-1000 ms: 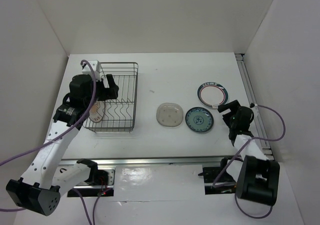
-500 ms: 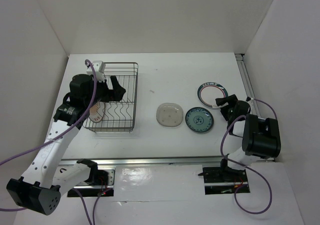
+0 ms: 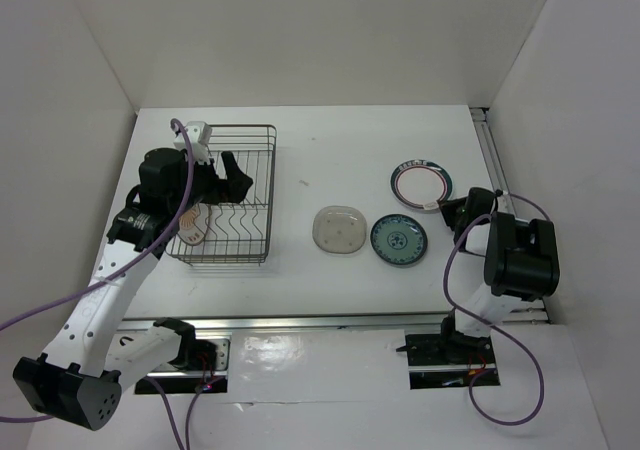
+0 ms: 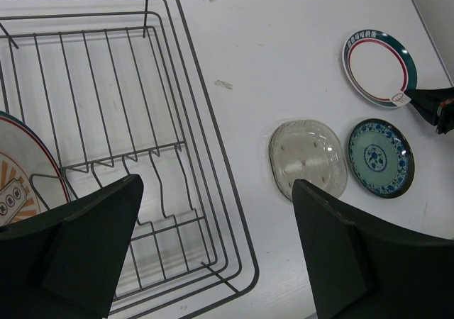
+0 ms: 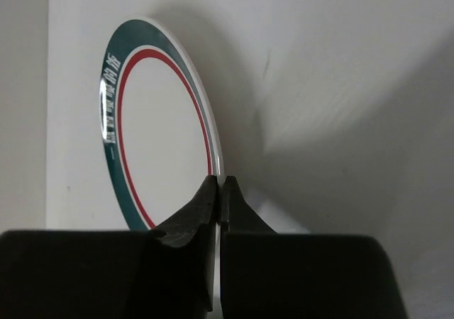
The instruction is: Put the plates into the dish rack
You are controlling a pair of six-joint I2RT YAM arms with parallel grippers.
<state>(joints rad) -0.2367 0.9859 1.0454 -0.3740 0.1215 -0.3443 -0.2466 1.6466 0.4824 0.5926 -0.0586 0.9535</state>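
Fingers (image 5: 198,216) of the right arm are pinched shut on the rim of the white plate with the dark band (image 3: 422,183), one above the rim and one below. They hold the edge nearest the arm's base, so the plate extends away from them, toward the back and left. It sits at the far right of the worktop (image 3: 330,150); whether it has left the surface I cannot tell.

The dish rack (image 3: 250,170) is well apart at the far left. The pale grey plate (image 3: 338,229) and the teal plate (image 3: 398,240) lie flat between the two. The carry probably has to cross over or behind them.

The left gripper (image 4: 216,186) hangs wide open over the rack, holding nothing, just beside the sunburst plate (image 4: 21,170) standing in its near end. That arm is much the nearer to the rack.
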